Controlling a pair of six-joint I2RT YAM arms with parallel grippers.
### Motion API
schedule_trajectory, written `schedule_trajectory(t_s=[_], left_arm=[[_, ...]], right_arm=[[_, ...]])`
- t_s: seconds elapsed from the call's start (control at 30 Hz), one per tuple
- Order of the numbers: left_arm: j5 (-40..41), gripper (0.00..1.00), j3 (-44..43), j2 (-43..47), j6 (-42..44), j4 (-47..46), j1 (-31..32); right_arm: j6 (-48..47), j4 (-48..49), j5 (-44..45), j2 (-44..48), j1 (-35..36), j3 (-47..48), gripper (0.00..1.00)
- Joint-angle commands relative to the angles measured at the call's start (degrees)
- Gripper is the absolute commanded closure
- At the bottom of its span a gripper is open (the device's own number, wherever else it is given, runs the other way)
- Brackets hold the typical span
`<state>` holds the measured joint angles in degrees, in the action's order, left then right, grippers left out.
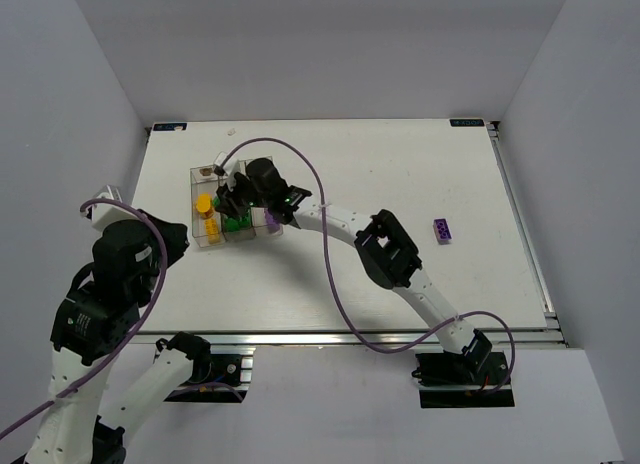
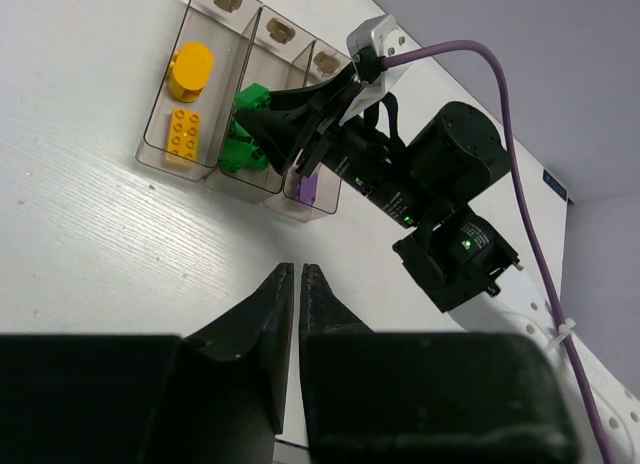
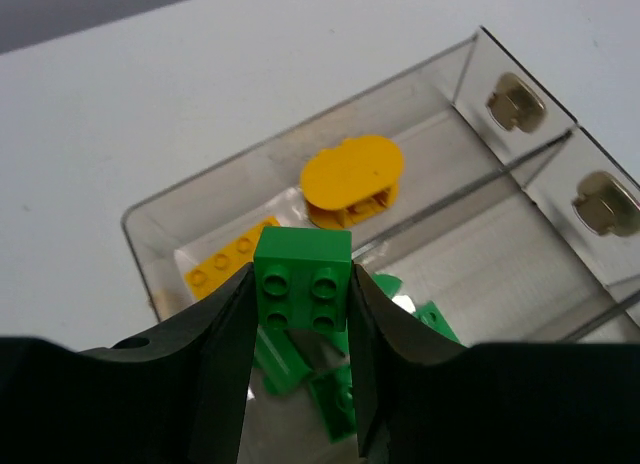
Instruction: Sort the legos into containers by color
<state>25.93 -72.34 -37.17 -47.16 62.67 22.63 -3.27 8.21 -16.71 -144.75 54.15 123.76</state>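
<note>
White bench [image 1: 400,174], white walls, little else around. The right gripper [image 3: 300,314] is clenched on a green brick [image 3: 303,269], its pads flat on two opposite smooth sides and the studs facing the wrist camera. The brick hangs above the tray [image 1: 193,199], seemingly over the middle bin where other greens [image 3: 330,394] lie. It is close to the wall shared with the bin of yellow bricks [image 3: 352,179], and I cannot tell which side it is over. The left gripper [image 2: 298,269] hovers clear of the tray, jaws all but closed on nothing. A purple brick [image 1: 441,230] lies alone on the bench, well apart to the right.

The green brick looks light, rigid and hard. Its glossy sides are probably slippery, so a square pinch across flat faces suits it; gripped off-centre, it might pivot. It seems sturdy enough to drop into a bin, though it may bounce. The purple brick is long and best taken across its narrow width.
</note>
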Motion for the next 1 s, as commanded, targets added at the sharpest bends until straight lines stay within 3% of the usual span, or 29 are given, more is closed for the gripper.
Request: schedule_trajectory(t_s=[0.0,0.1,0.13,0.27,0.4,0.5,0.57,0.6,0.63,0.67,0.77,0.9,0.97], left_arm=[[-1.5,0.8,1.0,0.1,0.9,-1.0,0.3],[-2.7,0.77,1.9,-0.6,2.0,-2.5,0.3],[-3.0,0.74,1.9,-0.8,2.3,-2.8,0.3],[-3.3,0.67,1.4,-2.2,4.1,-3.5,0.3],[-4.5,0.65,2.5,-2.0,4.4,-5.8,0.3],[-7.5,0.66,4.8,-1.5,4.9,-9.2,0.3],[-9.7,0.72,7.3,-1.2,5.7,-11.6,0.3],[-12.0,0.88,8.3,-0.8,5.9,-14.7,0.3],[-13.2,0.96,9.4,-0.5,6.0,-16.2,0.3],[-14.5,1.0,10.5,-0.4,6.3,-17.7,0.3],[-20.5,1.0,15.5,-0.1,7.1,-24.5,0.3],[-25.8,1.0,20.7,-1.0,7.2,-33.2,-0.2],[-28.2,0.99,22.4,-1.9,7.3,-35.5,-0.2]], right_arm=[[-3.1,2.3,3.8,2.2,-1.2,-1.9,0.74],[-3.9,1.5,4.1,2.1,-1.1,-1.8,0.68],[-4.5,1.2,4.1,2.0,-1.1,-1.6,0.54],[-6.8,0.2,3.6,2.5,-1.0,-2.0,0.26],[-7.2,-0.2,2.5,6.4,-1.6,-3.6,0.2],[-4.7,-1.4,2.6,11.0,-3.2,-4.5,0.28],[-1.0,-3.5,3.9,14.0,-4.4,-5.6,0.59],[0.4,-4.5,6.0,17.6,-6.2,-8.0,0.73],[1.3,-5.5,6.9,19.5,-7.1,-9.5,0.95],[1.9,-6.6,7.3,21.7,-8.0,-11.2,1.0],[5.7,-11.4,11.6,30.9,-13.8,-22.0,1.0],[3.6,-22.2,15.1,41.8,-20.2,-34.6,1.0],[3.5,-26.7,16.3,44.3,-25.5,-40.9,0.83]])
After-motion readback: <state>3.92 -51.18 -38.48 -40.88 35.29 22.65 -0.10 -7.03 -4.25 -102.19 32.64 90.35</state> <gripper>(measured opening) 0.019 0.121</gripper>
